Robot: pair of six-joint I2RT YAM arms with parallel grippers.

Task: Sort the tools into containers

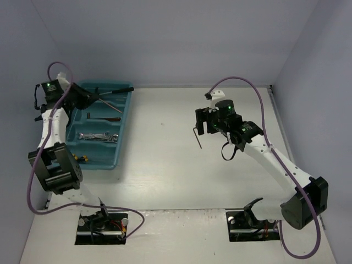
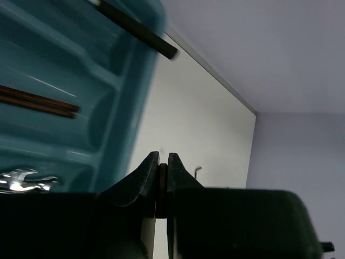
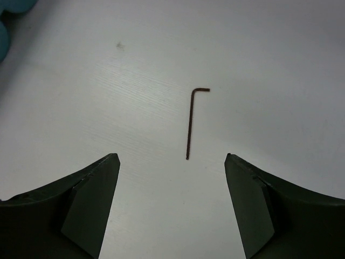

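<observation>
Right gripper (image 3: 171,156): jaws spread wide, holding nothing, poised over the table (image 3: 81,108).

Hex key (image 3: 190,124): thin, dark reddish-brown, L-shaped. It lies flat on the table just ahead of the right gripper's fingertips and between their lines. The short bend is at the far end, and the key touches neither finger. It is well apart from the tray.

Left gripper (image 2: 163,156): fingers pressed together, above the far left corner of the tray. A thin brown sliver shows between the pads; it is a tool, held by the gripper.

Tray (image 1: 107,160): long, teal-blue, with raised dividers, at the left side of the table. Contents, far to near:
- Black-handled tool (image 1: 118,89): far compartment, handle end reaching over the right rim.
- Thin reddish-brown tools (image 1: 104,117): next compartment, side by side.
- Silver wrenches (image 1: 99,136): third compartment, clustered together.
- Yellow-and-black screwdriver (image 1: 83,159): nearest compartment, at its left end, partly hidden by the left arm.
</observation>
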